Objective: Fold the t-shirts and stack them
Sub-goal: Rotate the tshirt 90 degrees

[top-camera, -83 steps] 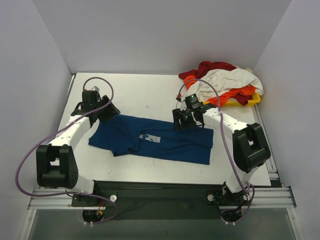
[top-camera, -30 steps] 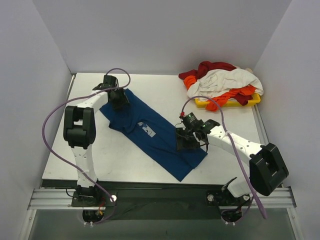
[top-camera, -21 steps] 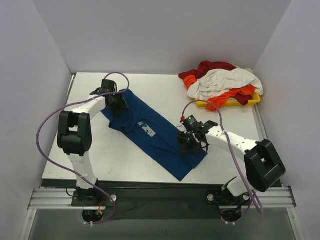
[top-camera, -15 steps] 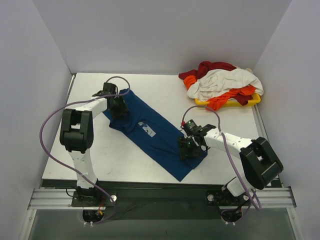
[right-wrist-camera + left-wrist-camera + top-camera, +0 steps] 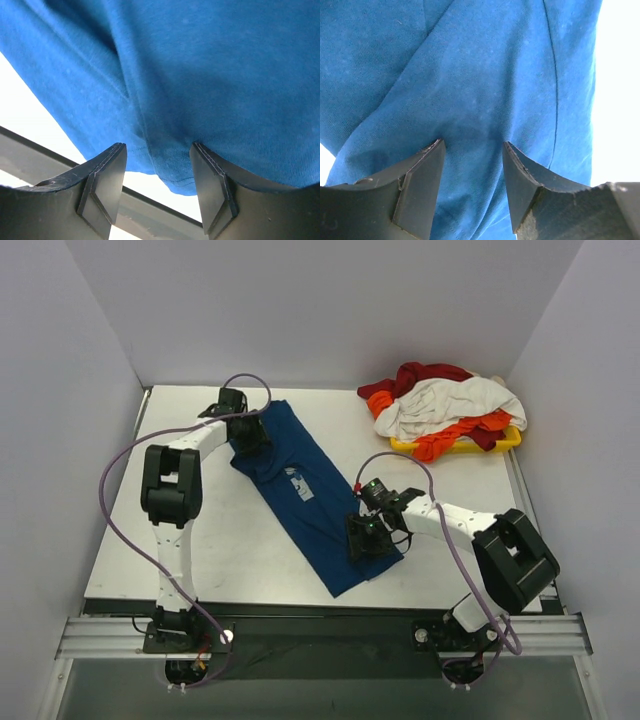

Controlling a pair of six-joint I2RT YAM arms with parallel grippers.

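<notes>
The dark blue t-shirt (image 5: 318, 525) lies flat and narrow on the white table, running diagonally from the far left to the near middle, its pale square print (image 5: 301, 486) facing up. My left gripper (image 5: 248, 434) rests on its far end. In the left wrist view its jaws (image 5: 472, 145) stand apart with blue cloth (image 5: 485, 75) between them. My right gripper (image 5: 368, 537) rests on the near right edge. In the right wrist view its jaws (image 5: 159, 146) stand apart over the shirt's hem (image 5: 210, 65).
A heap of dark red (image 5: 425, 375), white (image 5: 450, 400) and orange (image 5: 455, 435) shirts lies on a yellow tray (image 5: 503, 443) at the far right. White walls close in the left, back and right sides. A dark rail (image 5: 320, 625) runs along the near edge.
The blue shirt has swung from lying across the table to a steep diagonal. My left gripper moved far and to the right with its end. My right gripper moved nearer with the other end.
</notes>
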